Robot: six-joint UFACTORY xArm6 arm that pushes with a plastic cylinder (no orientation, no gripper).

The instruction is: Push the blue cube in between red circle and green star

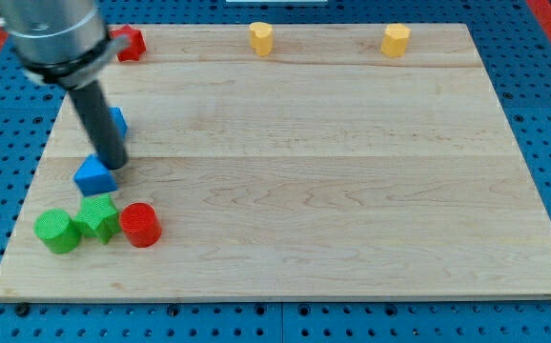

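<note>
Claw absent, so nothing held: we are resting my tip [114,164] beside the blue triangle [93,177], below the blue cube [119,121], evidently not yet behind it for pushing toward the green star [97,217] and red circle [141,225].

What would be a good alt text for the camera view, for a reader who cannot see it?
My tip rests just above a blue block near the wooden board's left edge, another blue block partly hidden behind the rod. Below sit a green cylinder, green star and red cylinder. Along the top are a red block and two yellow blocks.
</note>
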